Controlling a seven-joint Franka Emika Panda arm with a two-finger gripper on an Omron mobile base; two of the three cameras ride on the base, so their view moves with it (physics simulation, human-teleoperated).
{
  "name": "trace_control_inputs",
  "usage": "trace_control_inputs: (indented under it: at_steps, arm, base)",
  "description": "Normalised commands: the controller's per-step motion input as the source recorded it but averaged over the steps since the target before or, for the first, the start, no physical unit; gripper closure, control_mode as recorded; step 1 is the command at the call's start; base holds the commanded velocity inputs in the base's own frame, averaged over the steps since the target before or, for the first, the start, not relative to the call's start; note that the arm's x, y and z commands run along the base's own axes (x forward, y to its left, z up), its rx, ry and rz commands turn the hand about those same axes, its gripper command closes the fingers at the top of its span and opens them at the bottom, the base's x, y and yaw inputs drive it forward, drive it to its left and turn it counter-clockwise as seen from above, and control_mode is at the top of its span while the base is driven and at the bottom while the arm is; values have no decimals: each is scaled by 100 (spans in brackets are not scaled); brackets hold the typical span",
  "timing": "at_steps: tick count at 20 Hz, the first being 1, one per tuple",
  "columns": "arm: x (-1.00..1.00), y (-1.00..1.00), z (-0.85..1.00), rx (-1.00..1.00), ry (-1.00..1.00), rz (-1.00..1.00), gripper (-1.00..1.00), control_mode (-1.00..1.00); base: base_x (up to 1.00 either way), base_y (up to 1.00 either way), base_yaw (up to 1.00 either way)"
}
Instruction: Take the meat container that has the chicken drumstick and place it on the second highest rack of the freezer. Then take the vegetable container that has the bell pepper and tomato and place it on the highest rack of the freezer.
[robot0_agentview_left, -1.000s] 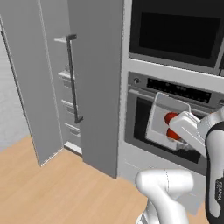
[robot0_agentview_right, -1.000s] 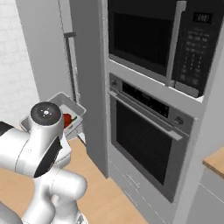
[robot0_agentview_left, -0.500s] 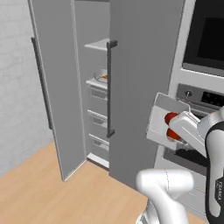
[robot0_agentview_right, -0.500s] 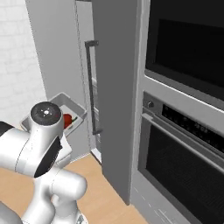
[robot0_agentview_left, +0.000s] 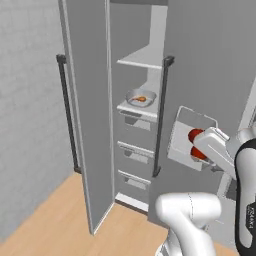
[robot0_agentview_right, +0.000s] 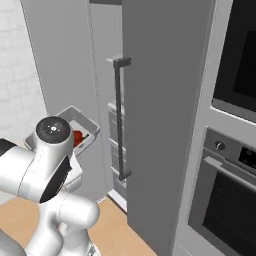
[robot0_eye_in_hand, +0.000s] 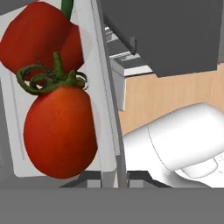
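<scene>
My gripper (robot0_agentview_left: 202, 149) is shut on the rim of the vegetable container (robot0_agentview_left: 186, 136), a pale grey tray held in the air in front of the freezer's right door. The bell pepper and tomato (robot0_eye_in_hand: 59, 124) lie in it as two red rounded vegetables with green stems, one against the other; they also show as red spots (robot0_agentview_left: 196, 144) beside my hand. The tray wall (robot0_eye_in_hand: 105, 100) runs down between my finger tips. The freezer (robot0_agentview_left: 135, 130) stands open. On its second highest rack (robot0_agentview_left: 131, 108) rests the meat container (robot0_agentview_left: 141, 98) with the chicken drumstick (robot0_agentview_left: 142, 99). The highest rack (robot0_agentview_left: 141, 62) is bare.
The freezer's left door (robot0_agentview_left: 87, 120) stands swung out toward me, its dark bar handle (robot0_agentview_left: 66, 112) on the far side. The right door (robot0_agentview_right: 160, 120) is closed, with a long dark handle (robot0_agentview_right: 119, 120). Grey drawers (robot0_agentview_left: 134, 150) sit below the racks. An oven (robot0_agentview_right: 225, 200) stands at the right.
The whole picture has shifted: the base has driven left, from the oven to the open freezer. The vegetable container stays in my gripper, in the same pose.
</scene>
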Motion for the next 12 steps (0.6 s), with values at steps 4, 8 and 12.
trace_control_inputs:
  at_steps: [4,8,12]
  arm:
    - [0,0,0,0,0,0,100,100]
    - [0,0,0,0,0,0,100,100]
    - [0,0,0,0,0,0,100,100]
  base:
    - [87,46,-31]
    - [98,9,-20]
    - [79,19,-21]
